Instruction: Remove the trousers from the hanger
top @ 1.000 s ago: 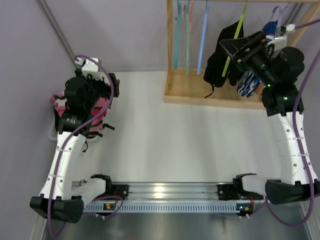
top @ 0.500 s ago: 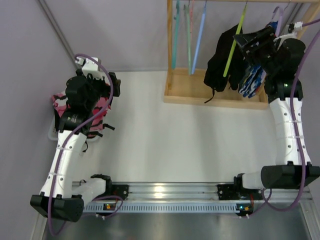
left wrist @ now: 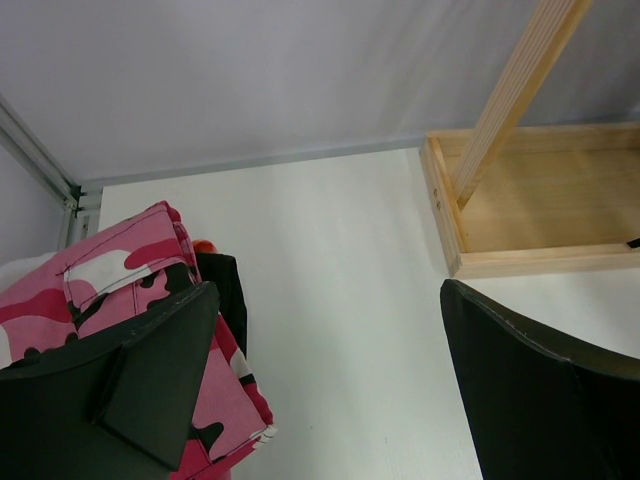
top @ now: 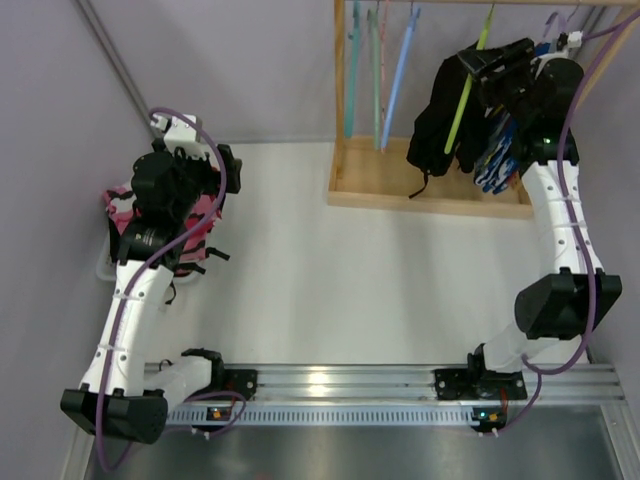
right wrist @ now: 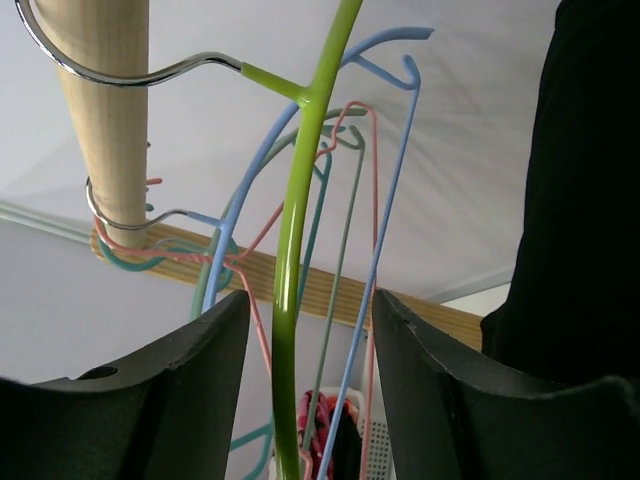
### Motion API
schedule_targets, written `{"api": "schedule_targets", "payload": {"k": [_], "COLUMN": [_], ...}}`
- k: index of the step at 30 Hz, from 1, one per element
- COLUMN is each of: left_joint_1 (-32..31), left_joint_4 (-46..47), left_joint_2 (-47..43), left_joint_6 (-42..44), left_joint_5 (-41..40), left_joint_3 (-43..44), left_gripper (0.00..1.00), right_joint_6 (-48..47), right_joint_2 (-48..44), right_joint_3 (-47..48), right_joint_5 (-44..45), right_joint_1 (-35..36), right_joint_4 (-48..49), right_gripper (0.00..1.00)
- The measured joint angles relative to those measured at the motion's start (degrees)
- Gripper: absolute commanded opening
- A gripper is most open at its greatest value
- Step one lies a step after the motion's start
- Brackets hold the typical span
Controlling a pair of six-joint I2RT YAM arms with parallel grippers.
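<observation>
At the left edge of the table (top: 330,270): heaped trousers (left wrist: 110,275), the left claw (left wrist: 328,300) just above. At the far right: a rack (top: 430,195). Along its rail, left to right: empty hangers (top: 378,70), left hanging trousers (top: 435,125), right hanging trousers (top: 497,155). Up by the rail, astride one hanger (right wrist: 300,150): the right claw (right wrist: 310,300).

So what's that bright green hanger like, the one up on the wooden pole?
The lime-green wire hanger is thin and glossy, with a bare silver hook looped over the round wooden rail. It hangs among blue, pink and teal hangers. Its stem passes between the right gripper's open fingers, untouched. Beside it hang black trousers.
</observation>
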Motion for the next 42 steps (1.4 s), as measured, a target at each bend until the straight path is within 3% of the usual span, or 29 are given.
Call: {"api": "schedule_targets", "payload": {"k": [2, 5, 6, 11, 30, 42], "left_joint_1": [0.0, 0.0, 0.0, 0.0, 0.0, -0.4], "left_joint_4": [0.0, 0.0, 0.0, 0.0, 2.2, 10.3], "left_joint_2": [0.1, 0.4, 0.5, 1.4, -0.9, -3.3], "left_joint_6": [0.0, 0.0, 0.0, 0.0, 0.1, 5.6], "left_joint_5": [0.0, 0.0, -0.1, -0.4, -2.0, 3.0], "left_joint_3": [0.0, 0.0, 0.0, 0.0, -3.7, -8.7], "left_gripper": [0.98, 0.98, 0.98, 0.98, 0.98, 0.98], "right_joint_6": [1.3, 2.9, 3.7, 6.3, 13.4, 14.3], "right_joint_2": [0.6, 0.8, 0.8, 1.3, 4.3, -9.2], "right_joint_3": [0.2, 0.3, 0.3, 0.3, 4.2, -12.4], "right_joint_5": [-0.5, -1.2, -1.5, -4.0, -9.9, -11.4], "right_joint_1": [0.1, 0.1, 0.1, 0.1, 0.1, 0.1], "right_joint_4": [1.3, 3.2, 4.1, 7.3, 15.6, 20.0], "right_gripper": [0.46, 0.31, 0.22, 0.00, 0.00, 0.00]}}
